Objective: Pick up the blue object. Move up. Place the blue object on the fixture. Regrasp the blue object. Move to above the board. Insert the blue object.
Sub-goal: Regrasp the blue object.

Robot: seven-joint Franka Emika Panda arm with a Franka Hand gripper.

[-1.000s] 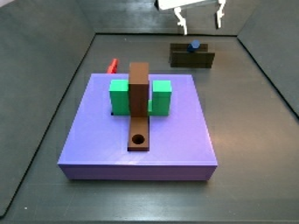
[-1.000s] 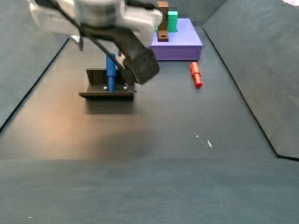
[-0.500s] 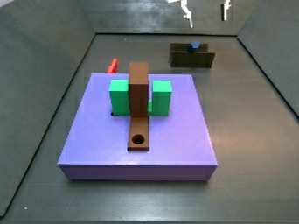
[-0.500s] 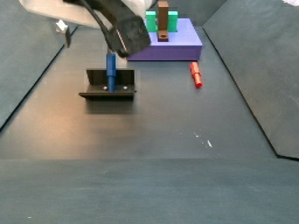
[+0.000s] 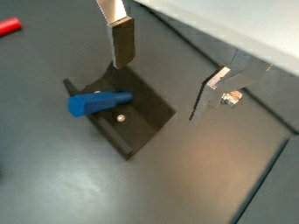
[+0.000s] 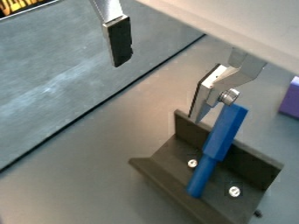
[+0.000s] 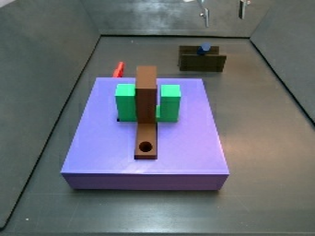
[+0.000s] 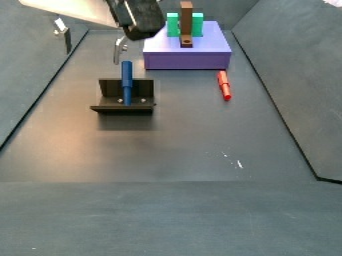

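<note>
Blue object (image 6: 218,150) stood upright in the fixture (image 6: 222,176), leaning against its back wall, free of the gripper (image 5: 165,77), whose fingers (image 5: 122,40) were spread wide and empty above it, well apart from the board (image 7: 147,138).

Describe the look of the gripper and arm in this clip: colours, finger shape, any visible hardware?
The gripper, above the fixture, has two flat silver plate fingers with dark pads. One finger bracket shows a small screw or fastener. In a side view, the wrist body is black under a pale grey housing. A black cable is discernible.
</note>
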